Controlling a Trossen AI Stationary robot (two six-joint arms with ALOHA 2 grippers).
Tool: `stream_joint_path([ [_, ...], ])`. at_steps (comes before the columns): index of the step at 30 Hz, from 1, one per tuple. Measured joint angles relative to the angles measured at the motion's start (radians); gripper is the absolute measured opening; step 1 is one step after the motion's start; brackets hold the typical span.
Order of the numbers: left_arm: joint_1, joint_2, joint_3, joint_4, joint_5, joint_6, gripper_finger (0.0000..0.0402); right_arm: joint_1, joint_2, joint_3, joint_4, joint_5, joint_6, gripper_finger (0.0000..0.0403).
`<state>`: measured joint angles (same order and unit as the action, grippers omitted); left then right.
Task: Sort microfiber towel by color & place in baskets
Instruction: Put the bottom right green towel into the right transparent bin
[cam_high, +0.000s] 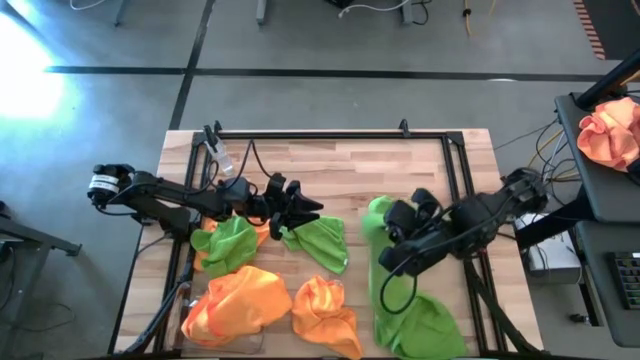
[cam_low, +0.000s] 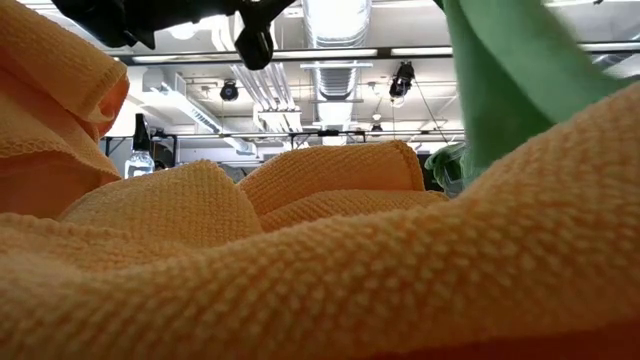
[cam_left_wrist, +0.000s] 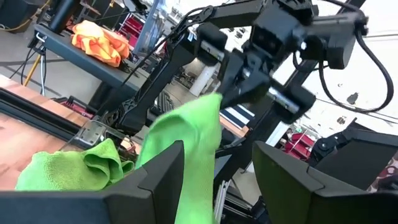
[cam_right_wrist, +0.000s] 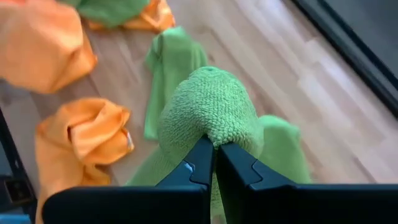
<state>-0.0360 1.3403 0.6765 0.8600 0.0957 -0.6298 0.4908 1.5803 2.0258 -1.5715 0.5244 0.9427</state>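
Note:
My right gripper (cam_right_wrist: 214, 149) is shut on a lime green microfiber towel (cam_high: 400, 300) above the table's right half; in the low view this towel (cam_low: 510, 80) hangs at the right. My left gripper (cam_high: 305, 212) stands open in the air left of centre, its fingers (cam_left_wrist: 168, 168) with nothing between them. Below it a second green towel (cam_high: 322, 242) lies flat on the table. A third green towel (cam_high: 230, 238) rests on an orange one (cam_high: 205, 248). Two more orange towels (cam_high: 240, 300) (cam_high: 325, 312) lie crumpled near the front edge. The baskets are out of view. My right gripper pinches a bunched fold of the green towel (cam_right_wrist: 211, 109) between its two fingers, and the fold bulges out past the fingertips. The fingers slant down from above. The towel hangs slack below them, its lower end (cam_high: 420, 325) lying on the table near the front right.
A black frame rail (cam_high: 330, 135) runs round the wooden table top. A paler peach cloth (cam_high: 612, 135) lies on a dark shelf beyond the table's right edge. Bare wood (cam_high: 330, 165) spans the far half of the table.

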Motion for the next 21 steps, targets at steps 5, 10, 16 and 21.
stream_joint_path([
  [5,0.014,0.0,0.0,0.0,-0.001,0.006,0.0174,-0.023,-0.059,-0.005,0.0,0.047,-0.014,0.0009],
  [10,0.036,0.0,0.0,0.0,0.0,0.019,0.0174,-0.053,-0.121,-0.041,0.0,0.056,-0.014,0.0009],
  [16,0.071,0.0,0.0,-0.001,0.0,0.042,0.0174,-0.101,-0.188,-0.149,0.0,0.054,-0.01,0.0009],
  [21,0.105,0.0,0.0,-0.001,0.001,0.044,0.0174,-0.148,-0.254,-0.265,0.0,0.034,0.011,0.0009],
])
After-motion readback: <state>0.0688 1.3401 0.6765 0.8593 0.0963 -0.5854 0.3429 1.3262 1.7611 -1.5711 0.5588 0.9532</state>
